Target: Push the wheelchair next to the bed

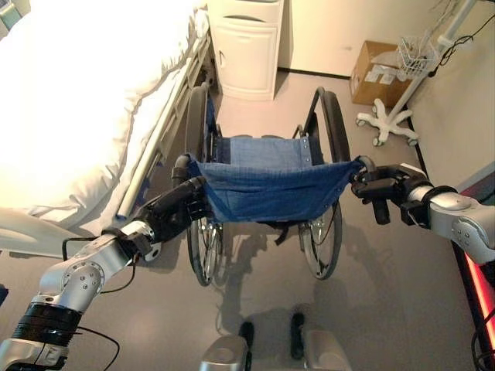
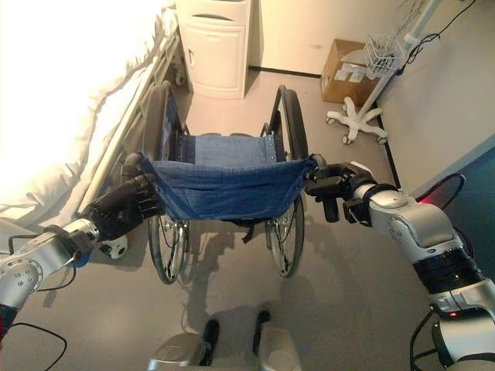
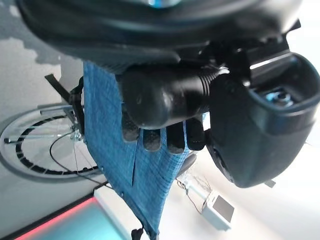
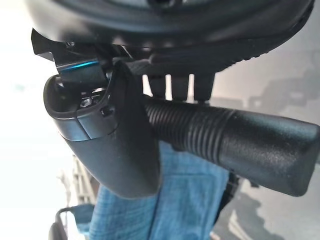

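In the middle of the floor, just ahead of the robot, the wheelchair (image 1: 267, 193) is seen from behind, its blue fabric backrest (image 1: 271, 189) slung between two push handles and its left wheel close beside the bed (image 1: 85, 100), which runs along the robot's left. The left hand (image 1: 182, 209) is curled round the left push handle (image 3: 165, 97), the fingers wrapped under the grip in the left wrist view. The right hand (image 2: 340, 189) is closed on the right push handle (image 4: 235, 142), whose ribbed grip is clamped between thumb and fingers.

The chair is judged to be fairly heavy but free-rolling on its large wheels; the frame is stiff, while the backrest is soft and would give if pushed directly. The handles are therefore the proper hold (the ribbing should resist slipping), and uneven pressure would likely swing the chair toward the bed rail (image 1: 151, 158).

The front casters and footrests are hidden beneath the seat, and whether the brakes are set cannot be made out. A white cabinet (image 1: 247, 46) stands beyond, with a cardboard box (image 1: 375, 69) and a wheeled stand (image 1: 390, 120) well apart to the right.
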